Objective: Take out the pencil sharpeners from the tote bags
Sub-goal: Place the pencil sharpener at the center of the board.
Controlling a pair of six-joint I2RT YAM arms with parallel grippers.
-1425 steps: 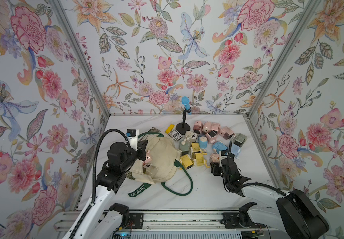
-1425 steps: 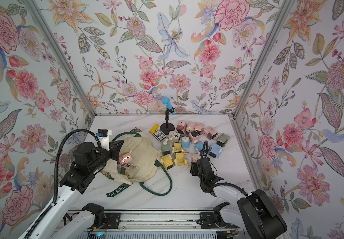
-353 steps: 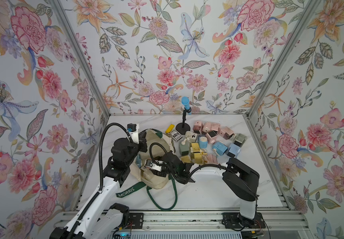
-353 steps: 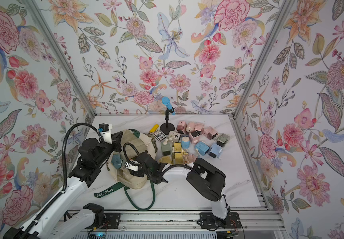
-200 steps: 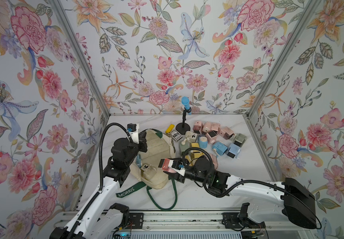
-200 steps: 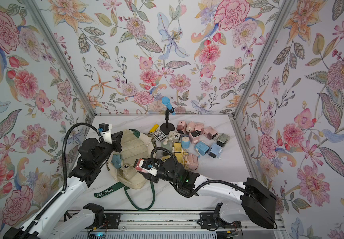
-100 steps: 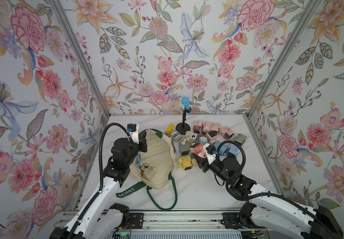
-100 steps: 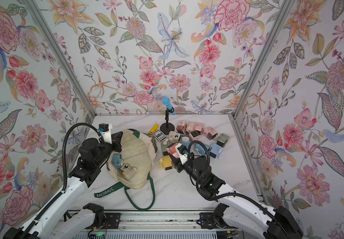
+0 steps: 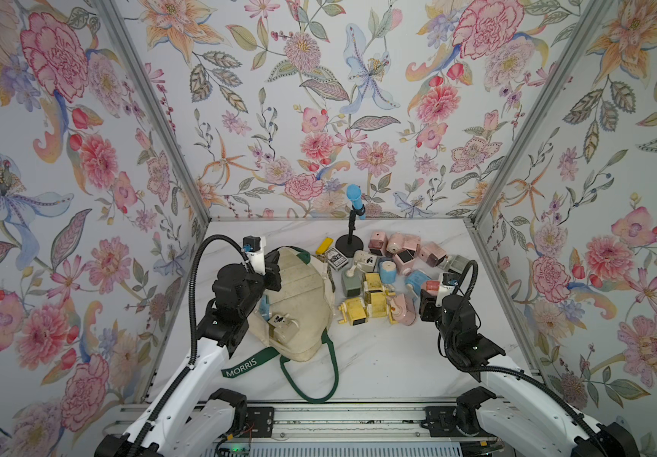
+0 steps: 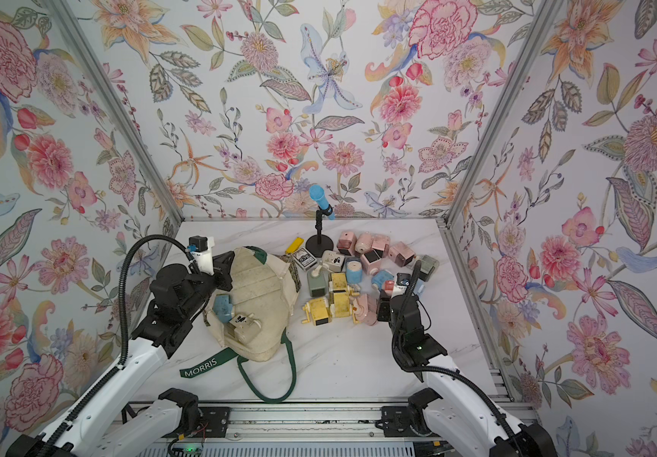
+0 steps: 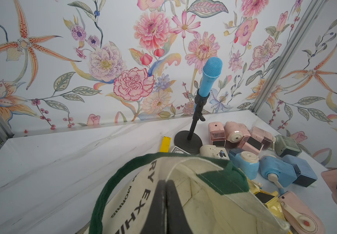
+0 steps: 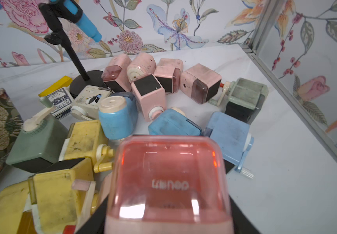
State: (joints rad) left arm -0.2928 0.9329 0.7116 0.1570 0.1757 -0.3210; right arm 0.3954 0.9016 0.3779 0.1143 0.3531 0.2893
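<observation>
Cream canvas of the tote bag point(image 11: 131, 194) was pinched at its rim by the closed left gripper point(image 11: 166, 188). The right gripper point(image 12: 167, 212) clamped a pink pencil sharpener point(image 12: 167, 172). The other pencil sharpeners point(image 12: 115, 115) lay heaped just in front of it. A blue sharpener point(image 10: 223, 306) sat in the bag mouth, near the left gripper.

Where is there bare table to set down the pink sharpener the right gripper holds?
Open marble table lies in front of the pile, between the tote and the right arm, and behind the tote at the back-left corner. Crowded: the pile, from the mic stand to the right wall.
</observation>
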